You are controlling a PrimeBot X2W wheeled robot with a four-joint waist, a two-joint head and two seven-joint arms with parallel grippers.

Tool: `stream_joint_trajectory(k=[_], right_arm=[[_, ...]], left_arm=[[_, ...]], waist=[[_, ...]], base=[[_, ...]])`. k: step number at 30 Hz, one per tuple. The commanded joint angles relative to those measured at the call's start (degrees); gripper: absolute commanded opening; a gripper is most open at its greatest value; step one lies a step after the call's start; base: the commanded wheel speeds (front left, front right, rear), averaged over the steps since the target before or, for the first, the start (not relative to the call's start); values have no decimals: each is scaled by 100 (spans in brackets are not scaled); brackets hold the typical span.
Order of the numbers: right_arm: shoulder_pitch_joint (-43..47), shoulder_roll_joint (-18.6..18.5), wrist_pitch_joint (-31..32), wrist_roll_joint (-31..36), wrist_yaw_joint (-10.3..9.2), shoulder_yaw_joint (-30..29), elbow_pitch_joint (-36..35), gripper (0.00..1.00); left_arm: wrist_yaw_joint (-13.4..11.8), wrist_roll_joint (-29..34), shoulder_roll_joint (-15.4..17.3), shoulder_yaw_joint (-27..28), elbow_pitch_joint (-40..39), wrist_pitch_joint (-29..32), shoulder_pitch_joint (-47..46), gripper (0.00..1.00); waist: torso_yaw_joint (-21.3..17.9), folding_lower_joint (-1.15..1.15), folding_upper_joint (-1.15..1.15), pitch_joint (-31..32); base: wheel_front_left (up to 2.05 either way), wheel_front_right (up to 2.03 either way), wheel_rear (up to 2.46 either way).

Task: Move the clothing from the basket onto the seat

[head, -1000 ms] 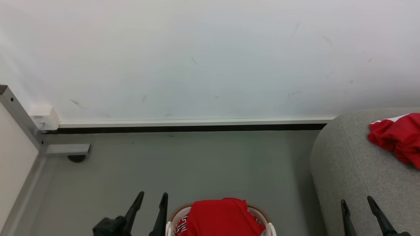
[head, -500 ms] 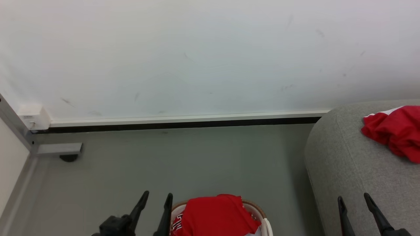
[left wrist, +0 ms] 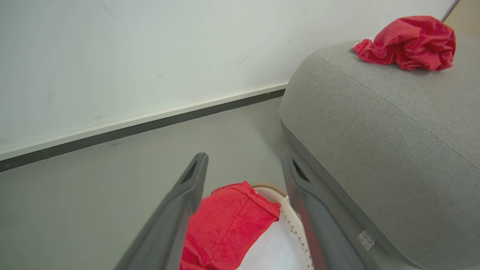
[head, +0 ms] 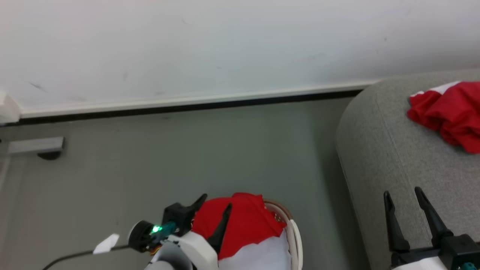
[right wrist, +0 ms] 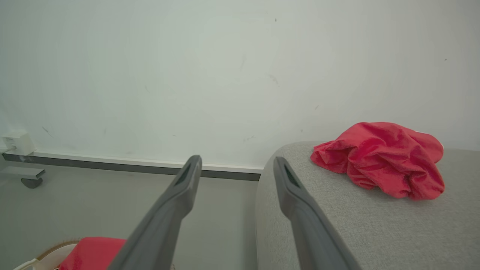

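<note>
Grey floor (head: 187, 150), white wall (head: 187, 48). I read left claw (head: 216, 200) spread wide above the clothing (head: 243, 221) in the basket (head: 294, 232); right claw (head: 401, 191) wide, empty, over the seat (head: 393, 157).

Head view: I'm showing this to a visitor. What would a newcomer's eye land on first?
The bright red clothing heaped in the basket at bottom centre, with the left gripper open over it. Then a second crumpled red garment on the grey seat at the right.

The left tool (head: 216, 200) and right tool (head: 401, 191) have long, dark, tapered fingers on black mounts. The left's white forearm shell (head: 189, 249) carries a green light (head: 155, 228) and a black cable (head: 75, 255).
</note>
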State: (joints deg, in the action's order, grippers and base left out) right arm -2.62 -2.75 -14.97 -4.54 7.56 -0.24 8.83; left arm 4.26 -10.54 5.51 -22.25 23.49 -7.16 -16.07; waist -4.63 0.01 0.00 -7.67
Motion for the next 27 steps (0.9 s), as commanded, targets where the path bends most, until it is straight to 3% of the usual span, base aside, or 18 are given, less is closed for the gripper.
stream_joint_trajectory(k=[1,10,27], right_arm=[[-150,-10,-14,-32,-15,13,-66,100],[-788,-6,-14,-31,-15,94,-421,100],[-1518,-7,-14,-85,-15,79,-1125,100]], left_arm=[[24,101,-40,-88,243,122,-229,100],[-16,300,-182,-466,1684,355,-1392,100],[-39,469,-232,-859,3990,90,-3107,100]], waist=[[-179,-1,0,-383],[-341,-1,0,-1587],[-486,-1,0,-3375]], base=[[0,0,0],[0,0,0],[0,0,0]])
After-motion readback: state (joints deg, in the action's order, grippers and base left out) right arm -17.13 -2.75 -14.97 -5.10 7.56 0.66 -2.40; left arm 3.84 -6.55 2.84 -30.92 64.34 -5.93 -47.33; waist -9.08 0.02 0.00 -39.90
